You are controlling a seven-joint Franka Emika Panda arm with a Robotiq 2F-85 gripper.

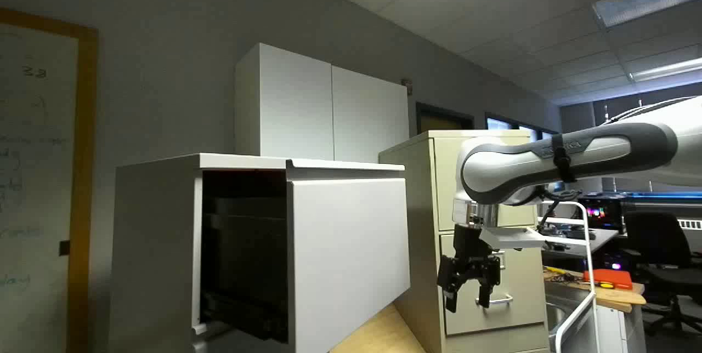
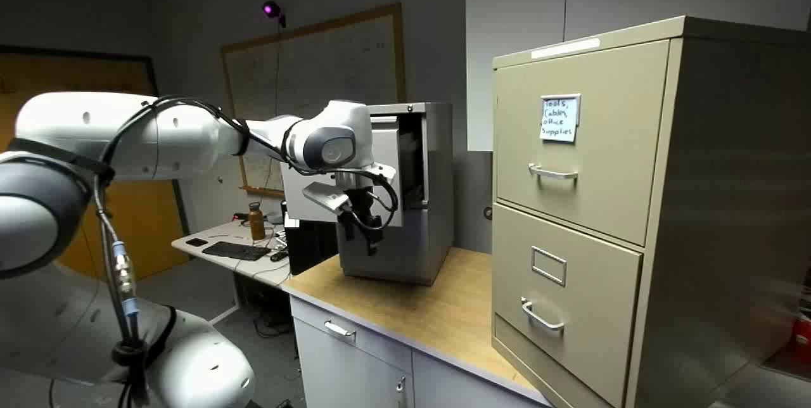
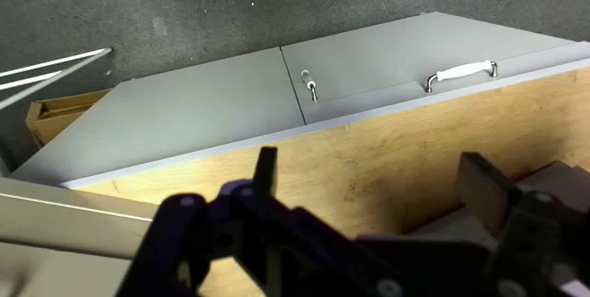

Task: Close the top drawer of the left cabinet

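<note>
At the far left of an exterior view, the whiteboard [image 1: 38, 188] is cut off by the edge, and its writing [image 1: 34, 72] is too faint for reading. Next comes the left cabinet [image 1: 153, 243], light grey, with its bottom outside the view. Its top drawer [image 1: 351, 254] stands well out from the body; the inside is so dark that I cannot tell what it contains. Behind and higher, the white upper cabinet [image 1: 296, 106] is seen only partly, since its lower edge is hidden. Then follows the beige filing cabinet [image 1: 406, 205], whose front is partly covered by the robot arm [image 1: 570, 155]. There hangs the gripper [image 1: 468, 301], pointing downward, with a gap between it and the drawer. Its two fingers [image 1: 451, 302] are spread apart, so it is in released state. The arm is cut by the right edge.

In an exterior view where the arm enters from the left, it covers part of the drawer's front, and the gripper hides a piece of the lower drawer [image 2: 402, 246]. The note [image 2: 559, 123] on the filing cabinet, more to the right, is small but readable.

In the wrist view, the fingers are dark and blurred, the wooden counter [image 3: 368, 172] showing between them; what the pale shapes [image 3: 555, 179] at lower right are, I cannot tell.
</note>
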